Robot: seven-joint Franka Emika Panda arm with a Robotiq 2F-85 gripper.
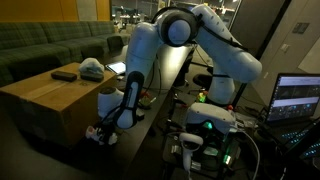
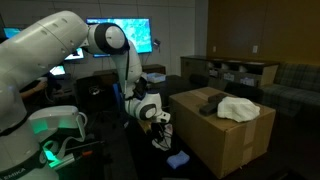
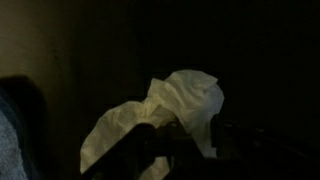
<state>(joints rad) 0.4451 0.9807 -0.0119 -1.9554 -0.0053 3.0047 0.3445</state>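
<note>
Arm: white arm (image 1: 205, 45) is seen bent down from upper centre to lower left of centre in an exterior view; in an exterior view (image 2: 55, 50) it is stretched from the left edge twd. mid-frame.
Gripper: gripper (image 1: 104, 132) is held low, just beside the front corner of the box (image 1: 45, 110), lower left of centre. In an exterior view it (image 2: 160, 120) is found mid-frame, just left of the box (image 2: 215, 148), below the box's top.
Rag: white crumpled rag (image 3: 178, 105) is seen centre of the wrist view, right at the gripper (image 3: 185, 142), its lower folds overlapped by the dark fingers (image 3: 140, 152). It can be picked out in the exterior views.
Jaws: too dark to be judged; whether they are spread or pinched on the rag can't be told.
Box top: a pale cloth (image 1: 91, 68) and a small dark item (image 1: 65, 74) are laid on it, near each other, left of centre; the same cloth (image 2: 238, 108) and item (image 2: 208, 100) are seen right of centre.
Table: a blue item (image 2: 178, 158) is lying below the gripper, bottom centre.
Bkgd.: sofa (image 1: 50, 45) upper left; laptop (image 1: 297, 98) at right edge, screen lit; monitor (image 2: 125, 33) upper centre, lit; shelf (image 2: 235, 70) upper right.
</note>
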